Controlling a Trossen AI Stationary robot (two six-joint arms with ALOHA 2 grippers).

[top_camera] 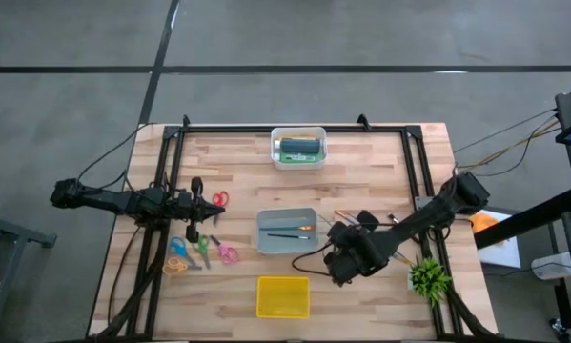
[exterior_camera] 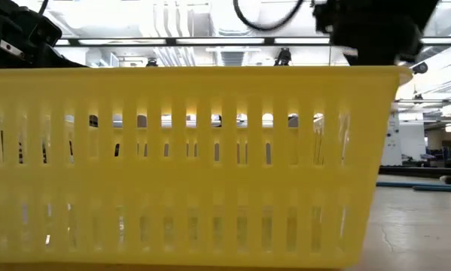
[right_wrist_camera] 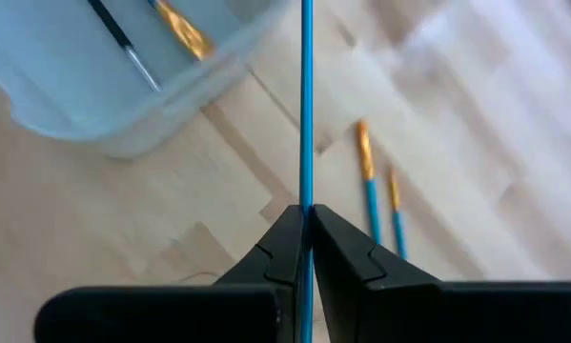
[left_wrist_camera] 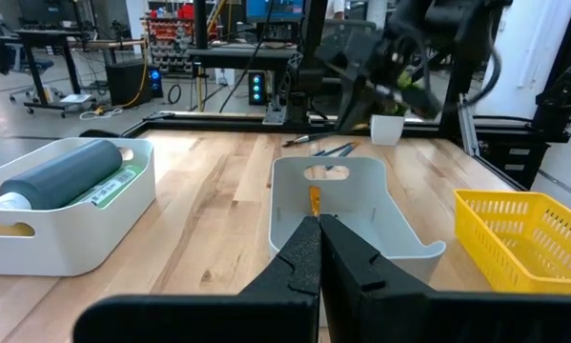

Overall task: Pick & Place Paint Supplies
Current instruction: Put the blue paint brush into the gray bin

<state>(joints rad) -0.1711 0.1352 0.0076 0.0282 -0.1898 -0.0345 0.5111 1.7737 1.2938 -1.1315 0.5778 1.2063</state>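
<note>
My right gripper [right_wrist_camera: 307,217] is shut on a thin blue-handled brush [right_wrist_camera: 306,114] and hangs above the table beside the grey tray [right_wrist_camera: 94,105]; in the high view it [top_camera: 336,252] is right of that tray [top_camera: 287,232]. Two brushes [right_wrist_camera: 132,48] lie in the tray. Two more blue brushes with orange ferrules [right_wrist_camera: 369,186] lie flat on the wood. A dark tube [left_wrist_camera: 71,171] lies in the white bin [top_camera: 298,149] at the far edge. My left gripper [left_wrist_camera: 318,243] waits shut at the table's left side [top_camera: 201,204]. My right gripper pinches the brush's blue handle [right_wrist_camera: 306,195] between its two fingertips. The fingers slant down at the table. The brush is lifted clear, and its long free part reaches out past the fingertips over the grey tray's rim.
A yellow slotted basket [top_camera: 283,296] stands at the near edge and fills the low view [exterior_camera: 187,165]. Scissors [top_camera: 204,250] lie at the near left, and a green spiky plant [top_camera: 428,276] stands at the near right. Black frame rails [top_camera: 418,171] run along the table's sides.
</note>
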